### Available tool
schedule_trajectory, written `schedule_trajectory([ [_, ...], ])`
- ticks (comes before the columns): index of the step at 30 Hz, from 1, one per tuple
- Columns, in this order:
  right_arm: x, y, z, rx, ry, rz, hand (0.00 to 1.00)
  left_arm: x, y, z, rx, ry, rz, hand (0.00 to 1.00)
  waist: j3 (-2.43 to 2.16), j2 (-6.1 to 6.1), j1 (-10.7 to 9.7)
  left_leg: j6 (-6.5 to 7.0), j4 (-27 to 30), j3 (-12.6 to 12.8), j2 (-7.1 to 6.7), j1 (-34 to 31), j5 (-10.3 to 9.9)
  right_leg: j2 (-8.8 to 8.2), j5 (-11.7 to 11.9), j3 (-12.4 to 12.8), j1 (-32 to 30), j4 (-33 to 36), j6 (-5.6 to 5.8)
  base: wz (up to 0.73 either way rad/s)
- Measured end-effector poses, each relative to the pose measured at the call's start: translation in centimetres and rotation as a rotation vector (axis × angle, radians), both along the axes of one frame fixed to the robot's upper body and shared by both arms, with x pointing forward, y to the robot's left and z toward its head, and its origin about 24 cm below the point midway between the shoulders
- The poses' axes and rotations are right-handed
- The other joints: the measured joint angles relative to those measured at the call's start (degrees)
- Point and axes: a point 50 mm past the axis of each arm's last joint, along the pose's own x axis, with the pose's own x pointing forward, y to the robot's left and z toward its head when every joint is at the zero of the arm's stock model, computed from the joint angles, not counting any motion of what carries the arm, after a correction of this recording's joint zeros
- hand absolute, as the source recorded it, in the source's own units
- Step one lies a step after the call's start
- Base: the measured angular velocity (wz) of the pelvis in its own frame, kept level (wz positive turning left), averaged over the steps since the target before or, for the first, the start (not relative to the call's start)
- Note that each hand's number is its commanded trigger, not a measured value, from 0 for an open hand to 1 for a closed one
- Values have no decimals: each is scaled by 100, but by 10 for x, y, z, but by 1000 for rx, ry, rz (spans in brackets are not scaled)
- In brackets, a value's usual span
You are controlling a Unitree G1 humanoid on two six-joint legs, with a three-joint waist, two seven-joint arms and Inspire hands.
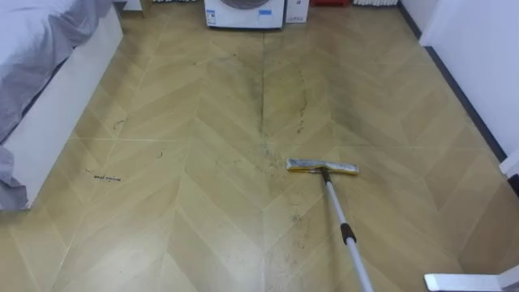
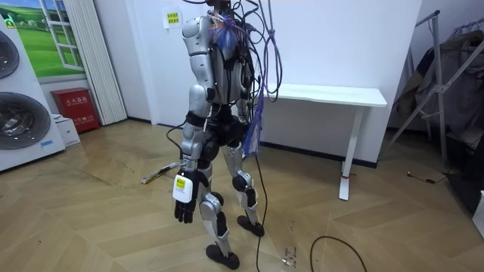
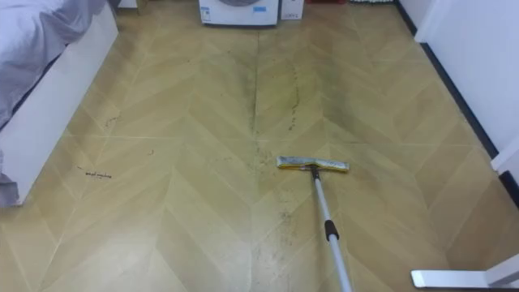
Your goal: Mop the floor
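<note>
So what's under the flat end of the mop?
The mop head lies flat on the wooden floor, with dark streaks beyond it. The floor right beneath is covered.

mop | flat yellow-grey head on floor | silver pole slants to lower right

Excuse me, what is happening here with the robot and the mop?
A humanoid robot stands on the wooden floor, facing a washing machine. A mop rests with its head flat on the floor ahead, near dark streaks. Its handle runs back toward the robot's right side. The left robot hand hangs beside its leg.
</note>
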Motion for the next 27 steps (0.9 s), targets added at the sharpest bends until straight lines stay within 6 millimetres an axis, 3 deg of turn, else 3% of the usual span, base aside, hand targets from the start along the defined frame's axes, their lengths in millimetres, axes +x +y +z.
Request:
schedule_trajectory([
  [27,1,2,0,32,10,-46,100,-2,-1,0,-40,26,-10,0,4,-21,20,0,1,-16,-11,-13,0,-1,-18,-10,2,-5,2,0],
])
